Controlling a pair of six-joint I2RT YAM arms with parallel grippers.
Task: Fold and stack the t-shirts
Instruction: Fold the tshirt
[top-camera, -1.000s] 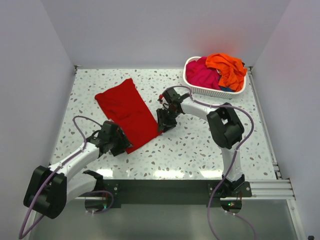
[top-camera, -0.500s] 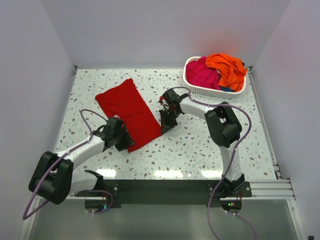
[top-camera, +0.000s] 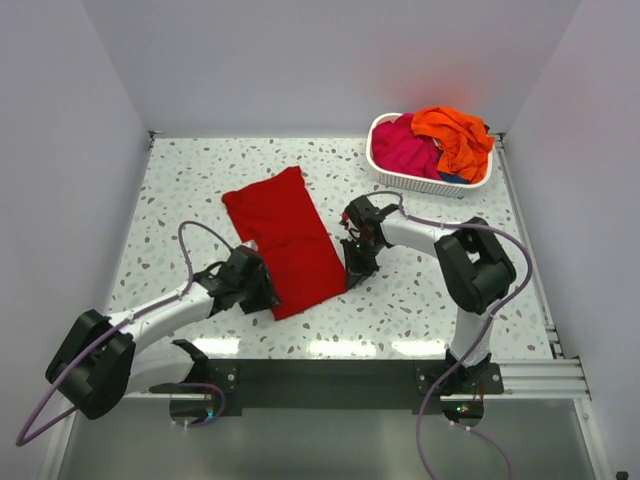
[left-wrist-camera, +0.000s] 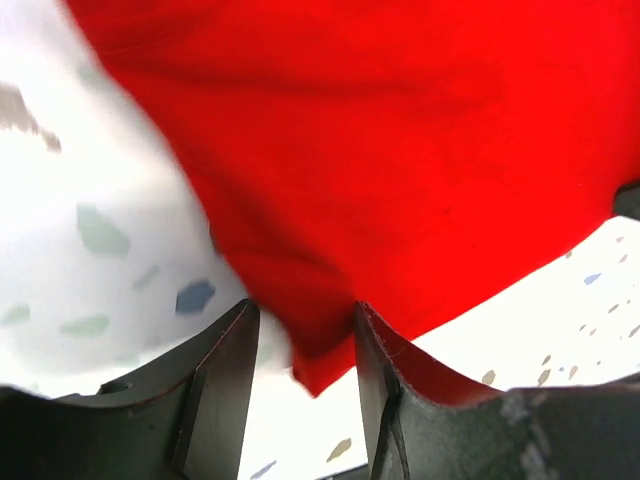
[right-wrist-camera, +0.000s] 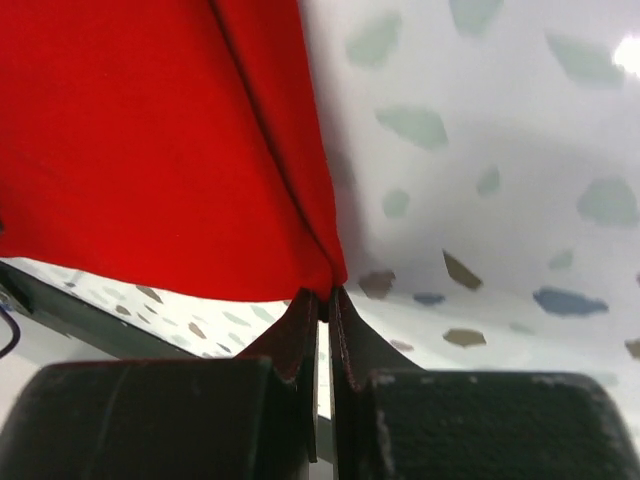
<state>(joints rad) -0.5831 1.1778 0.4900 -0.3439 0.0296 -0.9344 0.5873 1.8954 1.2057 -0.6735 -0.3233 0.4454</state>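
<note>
The left end effector (left-wrist-camera: 303, 340) was still part open about one near corner and the right end effector (right-wrist-camera: 322, 300) pinched the other near corner of the red t-shirt (top-camera: 290, 240), which lay between them on the worktop (top-camera: 430, 300) — its folding seemingly unfinished, with the magenta t-shirt (top-camera: 400, 150) and orange t-shirt (top-camera: 455, 135) unfolded in the basket (top-camera: 420, 183) beyond.

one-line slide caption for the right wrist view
Right gripper pinches a deep red cloth t-shirt corner over speckled table

Overhead view looking down from behind, wrist views low, close, all sharing red t-shirt (top-camera: 288, 245)
</note>
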